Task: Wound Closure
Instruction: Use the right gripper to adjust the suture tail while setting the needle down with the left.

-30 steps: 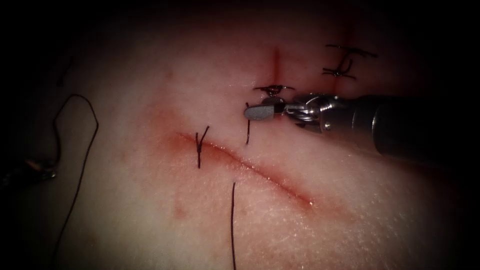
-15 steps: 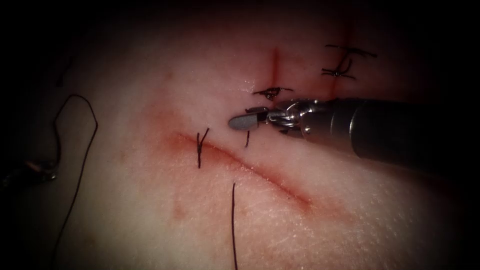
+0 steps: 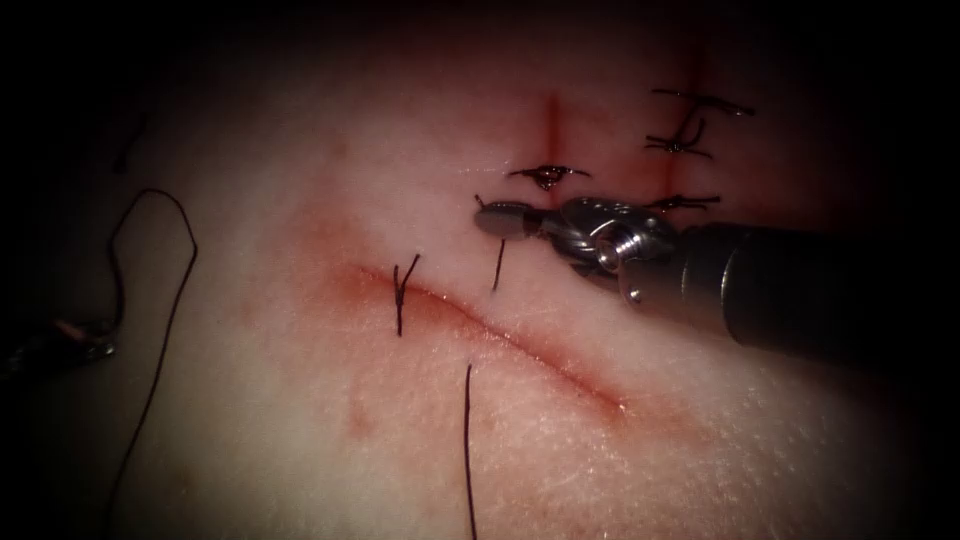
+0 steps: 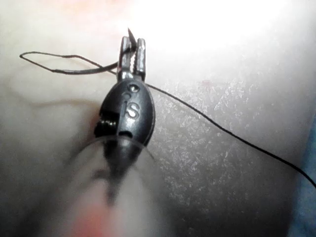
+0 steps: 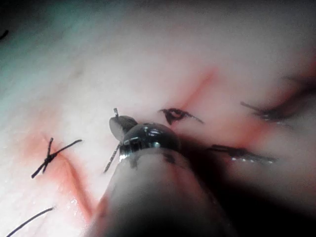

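Note:
My right tool point(image 3: 500, 218) reaches in from the right and lies just above the cut point(image 3: 530, 350). Its jaws are shut on a short dark thread end point(image 3: 497, 268) that hangs down toward the cut. The close view shows the same grip of the right tool point(image 5: 121, 126) on that thread end point(image 5: 111, 159). My left tool point(image 3: 75, 340) rests far to the left of the cut. There the left tool point(image 4: 133, 49) is shut on what looks like the needle point(image 4: 130, 35), clear of the tissue with a dark point past the jaws. Thread point(image 4: 222, 131) trails away from it.
A knotted stitch point(image 3: 400, 285) crosses the cut's left end. More knots point(image 3: 545, 177) point(image 3: 680, 140) sit on two short red cuts behind the right tool. A loose thread point(image 3: 466, 450) runs down from the cut. A long thread loop point(image 3: 185, 260) arcs beside the left tool.
The right tool's jaws closed on the short thread end. It dipped left and down, then came back up with its wrist rolled. The left tool stayed put.

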`<state>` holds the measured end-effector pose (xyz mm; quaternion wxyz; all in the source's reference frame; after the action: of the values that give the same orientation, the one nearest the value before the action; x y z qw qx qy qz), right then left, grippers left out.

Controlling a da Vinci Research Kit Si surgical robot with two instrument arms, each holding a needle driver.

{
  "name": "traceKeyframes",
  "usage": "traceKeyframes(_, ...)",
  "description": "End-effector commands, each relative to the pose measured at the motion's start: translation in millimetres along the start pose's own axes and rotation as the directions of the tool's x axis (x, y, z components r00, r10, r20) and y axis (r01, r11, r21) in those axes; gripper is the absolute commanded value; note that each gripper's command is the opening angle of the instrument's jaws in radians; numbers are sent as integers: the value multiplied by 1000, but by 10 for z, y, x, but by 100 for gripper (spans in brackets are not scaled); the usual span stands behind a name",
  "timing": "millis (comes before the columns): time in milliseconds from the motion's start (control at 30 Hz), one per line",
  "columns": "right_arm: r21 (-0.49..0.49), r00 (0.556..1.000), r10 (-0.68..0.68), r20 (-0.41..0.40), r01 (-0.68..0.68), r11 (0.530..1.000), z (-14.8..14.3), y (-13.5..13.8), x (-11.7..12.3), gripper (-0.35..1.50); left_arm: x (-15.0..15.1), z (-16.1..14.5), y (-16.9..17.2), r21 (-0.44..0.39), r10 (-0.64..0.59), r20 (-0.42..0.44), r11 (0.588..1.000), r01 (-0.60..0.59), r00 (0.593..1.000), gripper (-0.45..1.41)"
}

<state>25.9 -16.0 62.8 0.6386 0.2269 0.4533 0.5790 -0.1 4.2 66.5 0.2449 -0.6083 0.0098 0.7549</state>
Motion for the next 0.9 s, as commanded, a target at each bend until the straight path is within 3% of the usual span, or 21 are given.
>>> traceKeyframes(33,58,996,-4,-90,9,998,0,-20,13,-35,-8,9,1,2,-3,8,1000,3,1000,-45)
traceKeyframes(233,126,979,1,-204,25,992,-23,-49,36,-35,-10,28,-7,17,-10,16,1000,10,1000,-45)
traceKeyframes(467,149,970,-29,-242,67,986,-37,-76,42,-35,-24,64,-17,23,-10,50,1000,9,999,-45)
traceKeyframes(733,159,964,-33,-262,77,984,-41,-82,42,-35,-41,89,-30,36,-5,86,999,2,996,-45)
traceKeyframes(767,159,964,-33,-262,77,984,-40,-82,42,-35,-42,91,-32,64,-20,84,998,14,996,-5)
traceKeyframes(800,160,964,-33,-265,78,984,-41,-82,42,-35,-42,93,-34,91,-40,83,995,32,996,17)
traceKeyframes(833,162,963,-32,-267,78,984,-42,-82,41,-35,-41,94,-36,116,-55,79,992,45,995,19)
traceKeyframes(867,169,958,-28,-284,79,982,-44,-81,41,16,-39,98,-39,166,-108,54,981,98,993,29)
traceKeyframes(900,173,956,-26,-292,79,982,-45,-81,41,24,-38,99,-39,181,-139,44,975,129,989,47)
